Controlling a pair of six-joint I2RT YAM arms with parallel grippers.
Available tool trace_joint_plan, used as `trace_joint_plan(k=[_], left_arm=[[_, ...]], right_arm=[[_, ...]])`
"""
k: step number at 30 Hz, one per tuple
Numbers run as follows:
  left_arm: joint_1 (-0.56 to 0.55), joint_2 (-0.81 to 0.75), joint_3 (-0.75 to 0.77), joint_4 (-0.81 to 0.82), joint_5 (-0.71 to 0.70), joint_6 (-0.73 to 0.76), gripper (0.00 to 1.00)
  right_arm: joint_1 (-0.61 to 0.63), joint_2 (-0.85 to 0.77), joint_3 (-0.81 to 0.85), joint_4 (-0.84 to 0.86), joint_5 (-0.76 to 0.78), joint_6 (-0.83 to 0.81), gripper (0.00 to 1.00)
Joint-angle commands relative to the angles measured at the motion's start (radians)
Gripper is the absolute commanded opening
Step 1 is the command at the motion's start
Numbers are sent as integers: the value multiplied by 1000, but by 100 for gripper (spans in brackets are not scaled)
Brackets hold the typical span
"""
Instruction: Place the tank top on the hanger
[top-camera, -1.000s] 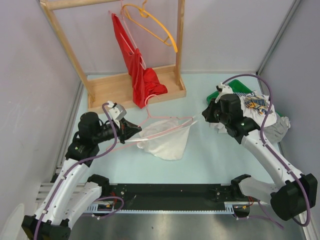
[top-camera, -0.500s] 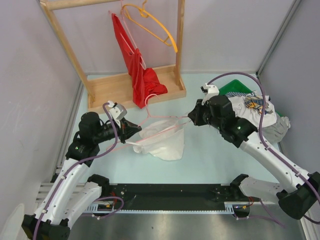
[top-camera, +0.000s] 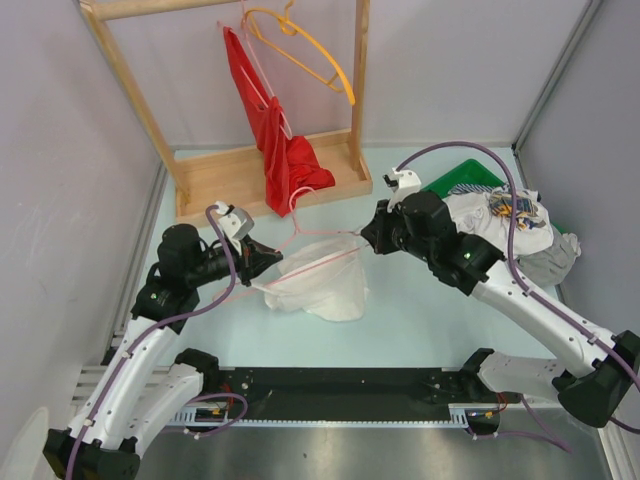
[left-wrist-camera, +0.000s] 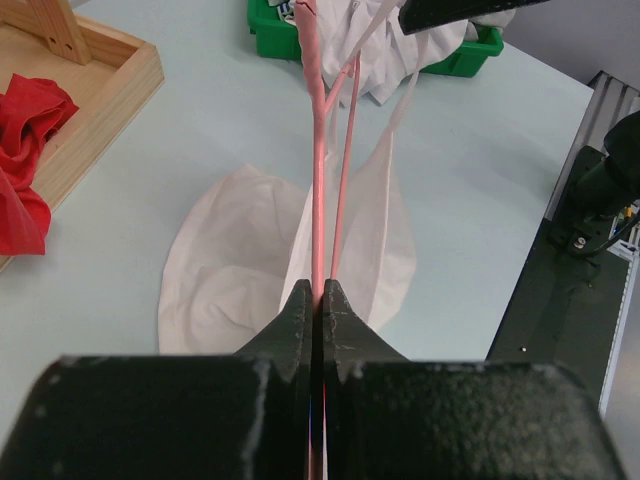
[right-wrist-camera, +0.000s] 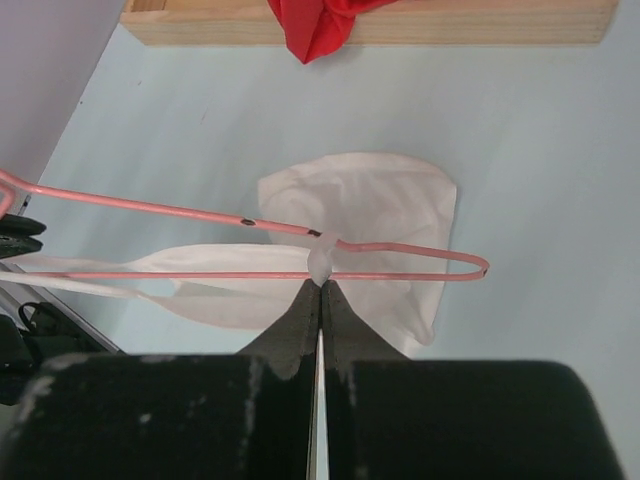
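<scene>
The pale pink wire hanger (top-camera: 318, 251) is held above the table, lying roughly level, its hook (top-camera: 296, 200) toward the wooden rack. My left gripper (top-camera: 268, 262) is shut on the hanger's left shoulder (left-wrist-camera: 320, 200). The white tank top (top-camera: 325, 285) hangs from the hanger down onto the table; it also shows in the left wrist view (left-wrist-camera: 250, 260) and in the right wrist view (right-wrist-camera: 370, 215). My right gripper (top-camera: 366, 240) is shut on a thin strap of the tank top (right-wrist-camera: 320, 262) at the hanger's right part (right-wrist-camera: 440, 272), the strap looped over the wire.
A wooden rack (top-camera: 268, 172) at the back holds a red garment (top-camera: 270, 125) and an orange-yellow hanger (top-camera: 305, 50). A green bin (top-camera: 468, 175) and a heap of white-grey clothes (top-camera: 520, 225) lie at the right. Walls close the left and right.
My right gripper has moved left from the clothes heap to the hanger's right end and now pinches the strap there. The tank top has bunched a little leftward. The left arm has held still.
</scene>
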Motion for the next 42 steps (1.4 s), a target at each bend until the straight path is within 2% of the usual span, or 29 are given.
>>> trace_joint_plan(k=[1, 8, 11, 14, 15, 18, 20, 21, 27, 33, 42], left_arm=[[-6, -19, 4, 29, -25, -10, 0], [-6, -44, -2, 42, -37, -8, 0], [-8, -39, -1, 43, -30, -8, 0], [-6, -41, -2, 45, -33, -8, 0], [-6, -41, -2, 46, -36, -10, 0], [-6, -47, -4, 45, -51, -10, 0], [-6, -55, -7, 43, -63, -7, 0], [-6, -58, -7, 39, -85, -5, 0], [-6, -85, -14, -6, -243, 1, 0], [-6, -147, -22, -98, -522, 10, 0], [-5, -196, 12, -234, -921, -10, 0]], right_arm=[[8, -19, -28, 21, 2, 25, 0], [14, -5, -85, 20, -4, 53, 0], [14, -4, -98, 39, -36, 53, 10], [14, -5, -88, 45, -53, 33, 30], [14, -5, -83, 34, -56, 27, 43], [9, -16, -68, 10, -42, 8, 62], [-3, -36, -71, 2, -24, 4, 71], [-15, -45, -74, -4, -18, 7, 80], [-149, -137, -121, 2, -71, 21, 87], [-254, -198, -141, -15, -136, -5, 88], [-311, -222, -154, -25, -176, -33, 88]])
